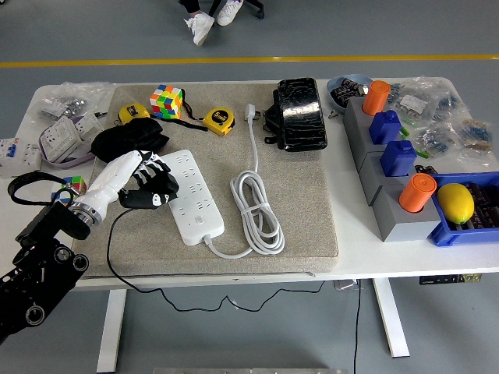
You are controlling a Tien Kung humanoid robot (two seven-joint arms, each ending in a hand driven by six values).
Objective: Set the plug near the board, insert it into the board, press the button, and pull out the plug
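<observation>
A white power strip (189, 195) lies on the grey mat (304, 202), its button near the front end. Its white cable runs in a coil (256, 212) and ends in a white plug (250, 111) at the mat's far edge. My left hand (148, 185) reaches in from the lower left and hovers at the strip's left edge, fingers loosely curled, holding nothing. The right arm is out of view.
A black pouch (129, 139), a colour cube (167, 101) and two yellow tape measures (218, 120) lie behind the strip. A black case (299, 114) sits at the mat's back. Grey stands with orange and blue blocks (388, 160) and a blue bin with a lemon (456, 202) fill the right.
</observation>
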